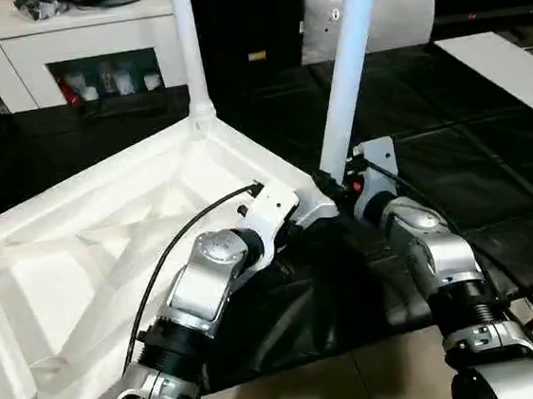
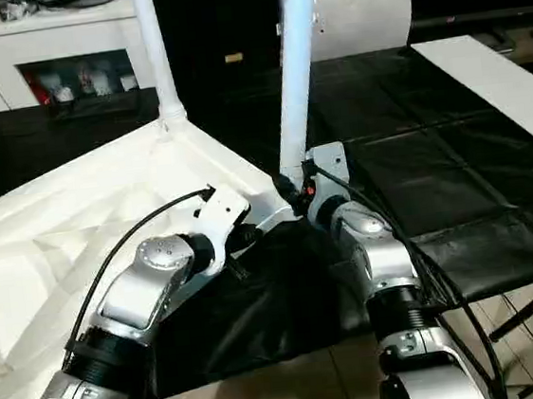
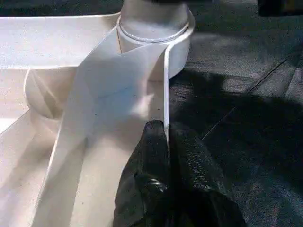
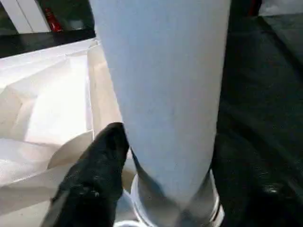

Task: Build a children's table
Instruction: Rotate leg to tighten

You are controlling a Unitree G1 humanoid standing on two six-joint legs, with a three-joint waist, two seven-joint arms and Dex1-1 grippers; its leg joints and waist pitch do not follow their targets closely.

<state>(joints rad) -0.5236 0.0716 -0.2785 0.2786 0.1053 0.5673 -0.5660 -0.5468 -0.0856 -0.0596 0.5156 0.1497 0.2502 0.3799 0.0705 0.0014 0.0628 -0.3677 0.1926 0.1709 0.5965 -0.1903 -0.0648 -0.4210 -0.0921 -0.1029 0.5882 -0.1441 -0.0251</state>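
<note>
The white table top [image 1: 81,248] lies upside down with its ribbed underside facing up. Two white legs stand upright in corner sockets: a far leg [image 1: 188,46] and a near leg [image 1: 348,67]. My left gripper [image 3: 163,130] is shut on the thin edge wall of the table top, just short of the near corner socket [image 3: 156,28]. My right gripper [image 1: 336,184] sits at the base of the near leg [image 4: 165,94], right above the socket, with the leg between its jaws.
A black [image 1: 451,142] cover lies over the work table to the right and behind. A grey-white cushion [image 1: 399,9] leans at the back, and a white cabinet [image 1: 88,47] stands at the back left. A white board [image 1: 510,69] lies at the far right.
</note>
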